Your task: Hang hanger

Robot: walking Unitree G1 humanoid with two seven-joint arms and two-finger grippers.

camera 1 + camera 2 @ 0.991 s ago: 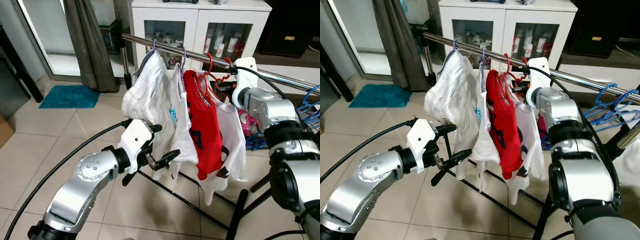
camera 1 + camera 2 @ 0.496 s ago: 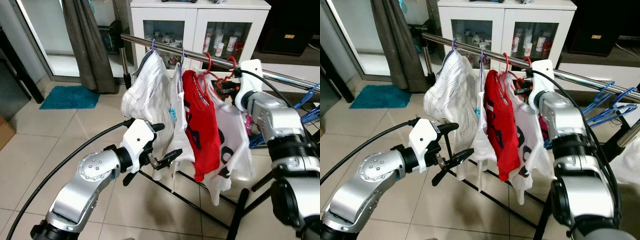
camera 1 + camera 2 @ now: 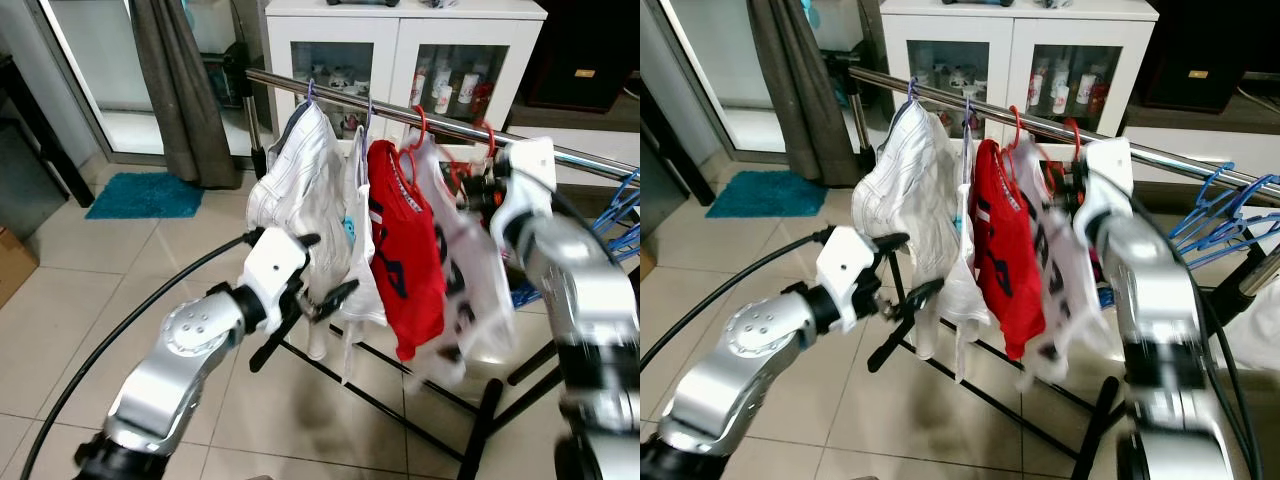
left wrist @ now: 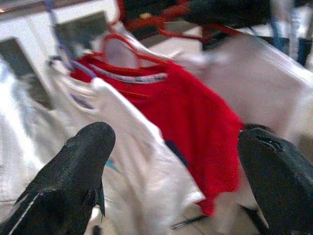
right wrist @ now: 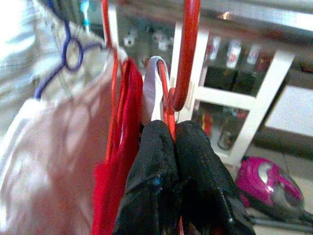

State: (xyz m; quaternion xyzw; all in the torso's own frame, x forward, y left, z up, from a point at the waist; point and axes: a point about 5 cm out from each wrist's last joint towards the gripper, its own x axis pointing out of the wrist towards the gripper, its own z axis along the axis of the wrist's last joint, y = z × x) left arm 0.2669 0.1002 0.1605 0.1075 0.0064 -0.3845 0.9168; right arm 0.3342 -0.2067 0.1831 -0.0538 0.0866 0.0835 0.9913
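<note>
Red plastic marks the hanger that the right gripper pinches just below its hook, the two black fingers pressed together with the hanger's neck and a fold of white cloth between them. The hook curves up to the steel rail; whether it rests on the rail cannot be told. A white shirt hangs from this hanger, blurred, at about 3 o'clock of the red shirt. At 9 o'clock of the red shirt hang a white top on a purple hanger and, beyond it, white shorts. The left gripper hovers low in front of the white top, at about 7 o'clock of the clothes, its fingers spread wide and holding nothing; the left wrist view looks between them at the red shirt. Behind the rail stands a white cabinet with glass doors. A grey curtain hangs at 10 o'clock, with a blue mat on the tiled floor beneath. Blue hangers cluster at 3 o'clock.
</note>
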